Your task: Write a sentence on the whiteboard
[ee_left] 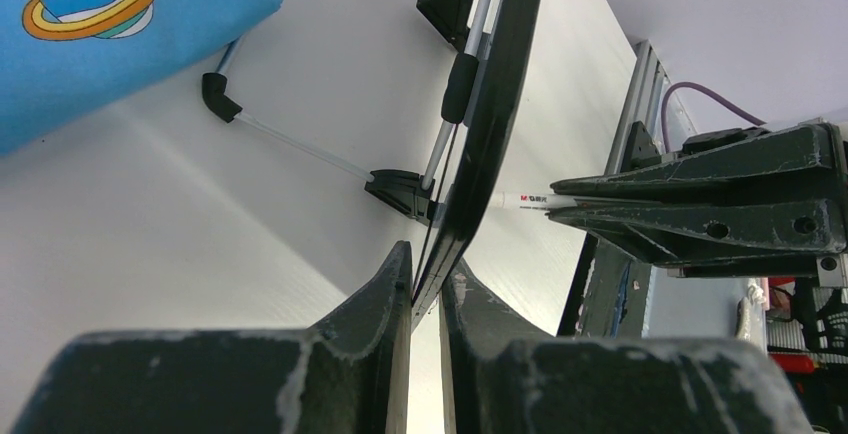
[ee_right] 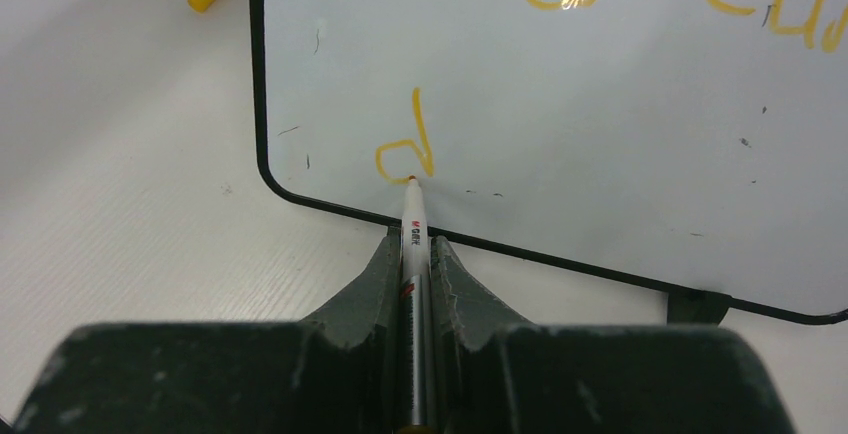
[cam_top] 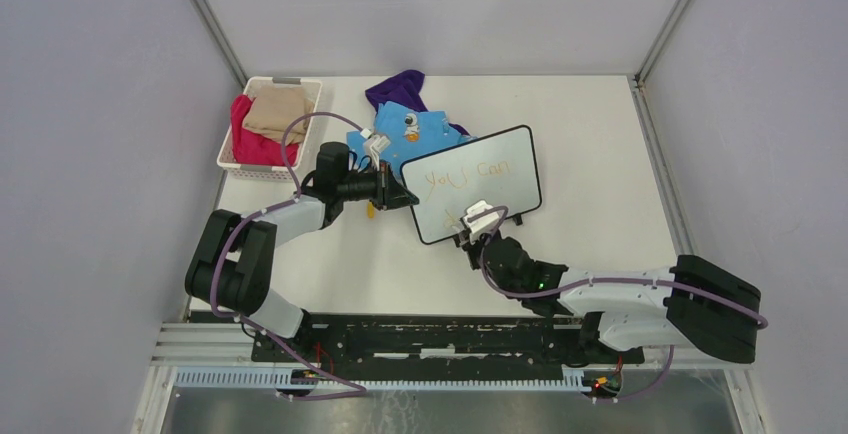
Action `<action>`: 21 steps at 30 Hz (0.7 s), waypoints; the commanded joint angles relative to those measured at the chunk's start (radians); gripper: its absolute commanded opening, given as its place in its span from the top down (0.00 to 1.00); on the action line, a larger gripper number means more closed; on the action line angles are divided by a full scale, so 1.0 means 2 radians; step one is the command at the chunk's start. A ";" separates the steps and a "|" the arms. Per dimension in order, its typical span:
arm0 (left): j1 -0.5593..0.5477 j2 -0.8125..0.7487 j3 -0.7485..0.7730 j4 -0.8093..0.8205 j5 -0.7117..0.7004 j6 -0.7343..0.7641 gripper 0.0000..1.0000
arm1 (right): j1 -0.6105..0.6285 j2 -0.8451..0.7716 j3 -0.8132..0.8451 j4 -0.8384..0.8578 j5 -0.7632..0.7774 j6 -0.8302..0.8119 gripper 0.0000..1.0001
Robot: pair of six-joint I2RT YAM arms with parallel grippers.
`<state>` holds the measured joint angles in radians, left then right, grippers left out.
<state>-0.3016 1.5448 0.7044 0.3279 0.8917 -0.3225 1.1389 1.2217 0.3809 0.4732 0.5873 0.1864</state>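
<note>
The whiteboard [cam_top: 512, 186], white with a black frame and rounded corners, stands propped near table centre, its long axis toward 2 o'clock. The sentence [cam_top: 467, 176], orange-yellow, reads "You can", with "d" below.

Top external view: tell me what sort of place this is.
Probably a robot lab cell: plain walls enclose a white table, with a left arm and right arm bolted to a rail.

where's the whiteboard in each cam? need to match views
Top external: whiteboard at centre, tilted, left gripper on its left edge.
Left wrist: edge-on, rising from between the fingers.
Right wrist: fills the upper right.
Shared landmark: right gripper holding the marker.
</note>
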 commanded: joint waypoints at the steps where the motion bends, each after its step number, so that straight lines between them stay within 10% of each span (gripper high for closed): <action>1: -0.003 0.011 0.002 -0.041 -0.026 0.022 0.98 | -0.021 -0.012 0.019 -0.007 0.036 -0.014 1.00; 21: -0.003 0.011 0.002 -0.043 -0.026 0.022 0.98 | -0.029 -0.048 0.016 0.012 -0.003 -0.030 1.00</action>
<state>-0.3016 1.5448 0.7059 0.3267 0.8913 -0.3214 1.0851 1.1130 0.3729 0.4587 0.5835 0.1402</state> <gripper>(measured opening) 0.193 0.168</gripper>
